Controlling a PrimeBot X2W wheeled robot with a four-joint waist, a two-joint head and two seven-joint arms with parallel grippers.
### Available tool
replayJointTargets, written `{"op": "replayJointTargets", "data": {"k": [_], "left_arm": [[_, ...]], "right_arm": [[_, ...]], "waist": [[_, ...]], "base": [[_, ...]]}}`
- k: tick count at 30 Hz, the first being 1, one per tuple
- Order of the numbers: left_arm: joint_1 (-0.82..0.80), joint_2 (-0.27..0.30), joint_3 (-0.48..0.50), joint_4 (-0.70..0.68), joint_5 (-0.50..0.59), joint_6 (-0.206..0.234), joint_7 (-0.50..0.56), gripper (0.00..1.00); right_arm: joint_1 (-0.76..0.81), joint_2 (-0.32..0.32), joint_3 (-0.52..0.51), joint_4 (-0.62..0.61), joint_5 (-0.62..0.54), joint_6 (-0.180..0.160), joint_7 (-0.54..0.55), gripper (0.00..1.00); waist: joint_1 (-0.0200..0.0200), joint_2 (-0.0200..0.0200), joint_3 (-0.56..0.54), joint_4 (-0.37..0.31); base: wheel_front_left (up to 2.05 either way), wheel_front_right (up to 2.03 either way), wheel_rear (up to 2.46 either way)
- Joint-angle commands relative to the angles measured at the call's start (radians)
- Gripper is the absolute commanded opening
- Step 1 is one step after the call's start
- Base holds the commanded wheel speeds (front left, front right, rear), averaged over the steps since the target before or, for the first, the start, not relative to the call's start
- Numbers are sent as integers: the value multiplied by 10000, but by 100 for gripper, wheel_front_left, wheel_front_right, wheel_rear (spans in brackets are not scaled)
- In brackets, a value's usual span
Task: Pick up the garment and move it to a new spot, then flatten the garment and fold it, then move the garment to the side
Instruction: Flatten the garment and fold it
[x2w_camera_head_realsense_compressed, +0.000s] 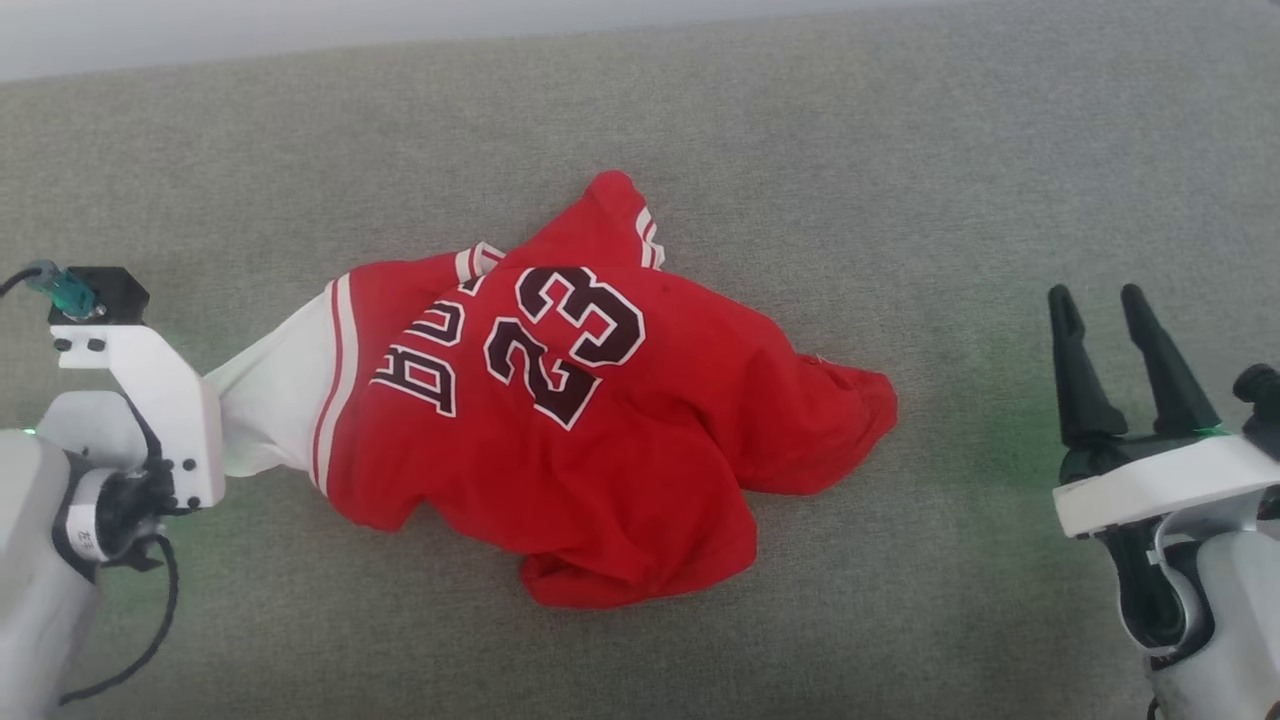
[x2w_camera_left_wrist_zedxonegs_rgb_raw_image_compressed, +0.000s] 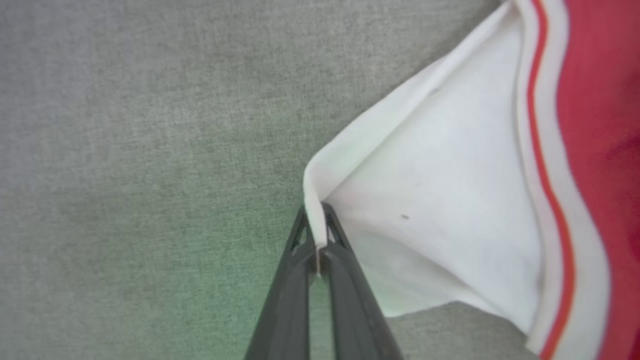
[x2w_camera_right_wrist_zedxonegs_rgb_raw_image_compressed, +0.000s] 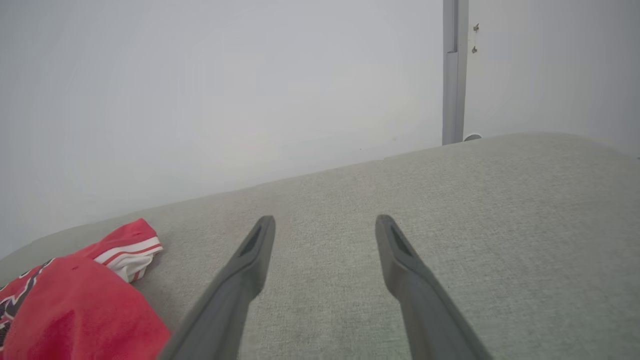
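Well, the garment (x2w_camera_head_realsense_compressed: 560, 420) lies crumpled in the middle of the grey fabric surface (x2w_camera_head_realsense_compressed: 900, 150) — soft, light and floppy, I'd judge. My left gripper (x2w_camera_left_wrist_zedxonegs_rgb_raw_image_compressed: 316, 220) is pinched together on the white sleeve (x2w_camera_left_wrist_zedxonegs_rgb_raw_image_compressed: 440, 200) edge; my right gripper (x2w_camera_head_realsense_compressed: 1110, 330) hangs spread, well apart from it — the hem looks the best hold for it.

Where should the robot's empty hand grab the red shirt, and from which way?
Probably the bunched red corner of the garment nearest the right gripper, coming in low from the right. That corner sticks out toward its open jaws and puffs up off the grey surface, while the left gripper pinches the white sleeve on the opposite side.
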Motion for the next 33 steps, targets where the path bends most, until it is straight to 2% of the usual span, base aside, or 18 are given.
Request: {"op": "replayJointTargets", "data": {"k": [1, 2, 3, 6, 11, 20, 26, 33], "left_arm": [[363, -194, -58, 26, -97, -8, -127, 64], [371, -259, -21, 2, -117, -1, -252, 97], [387, -340, 48, -76, -98, 16, -578, 100], [422, -367, 136, -172, -107, -19, -893, 100], [641, -475, 307, -580, 143, -32, -2042, 100], [1497, -769, 519, -1635, 988, -19, -5541, 100], [2482, -1267, 714, -2034, 1427, 307, -7797, 100], [3384, -1974, 959, -2298, 1492, 750, -9484, 100]], "right_arm": [[-115, -80, 166, 20, 157, -3, 21, 100], [-143, -132, 295, 31, 204, -3, 89, 100], [-164, -239, 558, 35, 332, -3, 241, 100], [-161, -344, 857, 28, 448, -3, 411, 100], [-209, -638, 1541, -67, 752, -3, 905, 100], [-412, -1302, 2876, -346, 1349, -3, 2444, 100], [-644, -1803, 3625, -510, 1688, -3, 3584, 100], [-978, -2221, 3990, -54, 1500, -3, 4927, 100]], "waist": [[0, 0, -15, 49], [0, 0, -34, 71], [0, 0, -117, 137], [0, 0, -236, 206], [0, 0, -590, 475], [0, 0, -1158, 1254], [0, 0, -1374, 1900], [0, 0, -1378, 2722]], "base": [[0, 0, 0], [0, 0, 0], [0, 0, 0], [0, 0, 0], [0, 0, 0], [0, 0, 0], [0, 0, 0], [0, 0, 0]]}}
